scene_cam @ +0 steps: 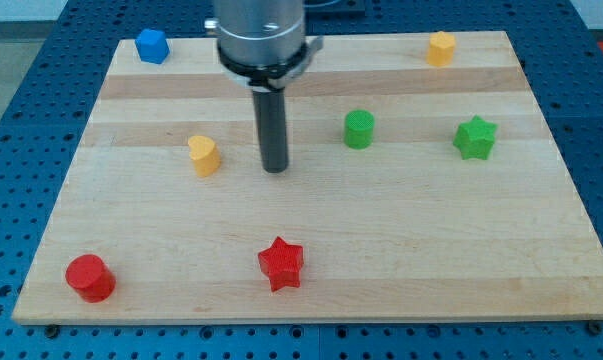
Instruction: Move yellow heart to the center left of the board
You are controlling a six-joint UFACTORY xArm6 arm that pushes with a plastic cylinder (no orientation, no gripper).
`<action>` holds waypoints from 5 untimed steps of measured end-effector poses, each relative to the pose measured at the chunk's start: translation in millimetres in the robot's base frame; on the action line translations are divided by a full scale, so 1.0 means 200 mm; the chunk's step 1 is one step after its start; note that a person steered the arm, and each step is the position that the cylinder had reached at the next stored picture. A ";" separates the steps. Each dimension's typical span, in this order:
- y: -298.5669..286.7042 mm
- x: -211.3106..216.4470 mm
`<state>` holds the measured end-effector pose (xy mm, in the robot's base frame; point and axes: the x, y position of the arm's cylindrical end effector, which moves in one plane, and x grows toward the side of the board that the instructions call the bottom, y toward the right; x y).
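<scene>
The yellow heart lies on the wooden board, left of the middle. My tip rests on the board a short way to the heart's right, apart from it. The rod rises from there to the arm's grey body at the view's top.
A blue block sits at the top left and a yellow block at the top right. A green cylinder and a green star lie to the right. A red cylinder is at the bottom left and a red star at the bottom middle.
</scene>
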<state>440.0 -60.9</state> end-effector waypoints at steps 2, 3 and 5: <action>-0.24 0.00; -0.32 -0.04; -0.50 -0.07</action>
<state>426.5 -161.4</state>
